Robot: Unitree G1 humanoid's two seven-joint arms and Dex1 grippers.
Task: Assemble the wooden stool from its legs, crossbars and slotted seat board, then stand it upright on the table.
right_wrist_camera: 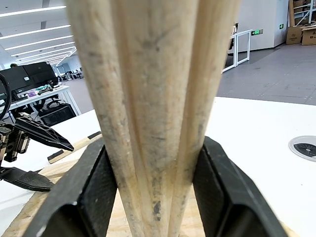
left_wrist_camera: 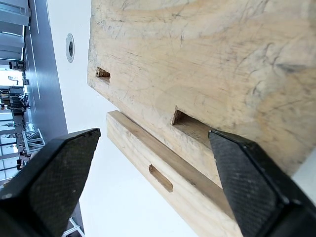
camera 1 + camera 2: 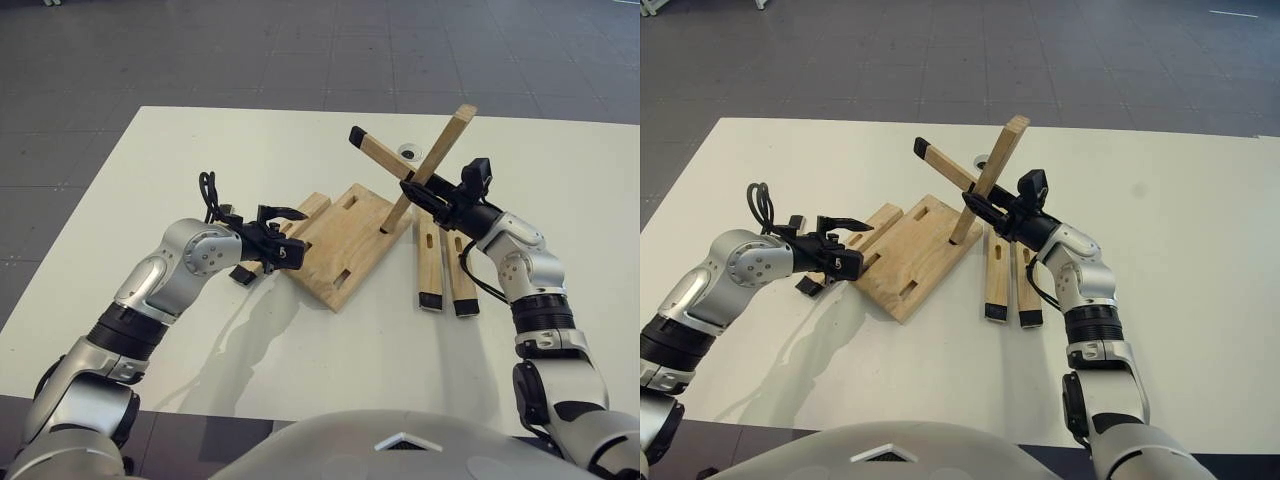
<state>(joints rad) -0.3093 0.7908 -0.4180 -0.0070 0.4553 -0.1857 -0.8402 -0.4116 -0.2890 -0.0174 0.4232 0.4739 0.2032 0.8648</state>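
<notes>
Head views, surface: You have a matte white table [image 3: 180,180] on a grey tiled floor [image 3: 200,50]. A round cable grommet [image 3: 408,150] is set into the table behind the parts.
Head views, seat board: The pale, grainy seat board [image 3: 340,250] is a rectangle with cut slots and lies mid-table. Its left edge lies beside a square-section leg [image 3: 312,207] with a black-capped end.
Head views, right gripper: The right gripper [image 3: 418,192] is clamped on the leg pair [image 3: 445,145], two square wooden bars set as a T. The long bar tilts and its lower end touches the board near the right edge. It sits in a slot.
Head views, spare parts: Two loose legs [image 3: 430,262] lie side by side on the table just right of the board, black caps toward the robot.
Head views, left gripper: The left gripper [image 3: 292,238] hangs at the board's left corner, fingers apart, holding nothing.
Left wrist view: The black cross-hatched pads [image 2: 54,182] stand spread wide. Between them you see scratched board grain with two notches. Beside the board is the leg, showing an oval mortise.
Right wrist view: The textured black pads [image 1: 86,197] press both sides of the bars, whose grain is streaked. Behind them are the left gripper, the white table and an office with desks, monitors and ceiling light strips.
</notes>
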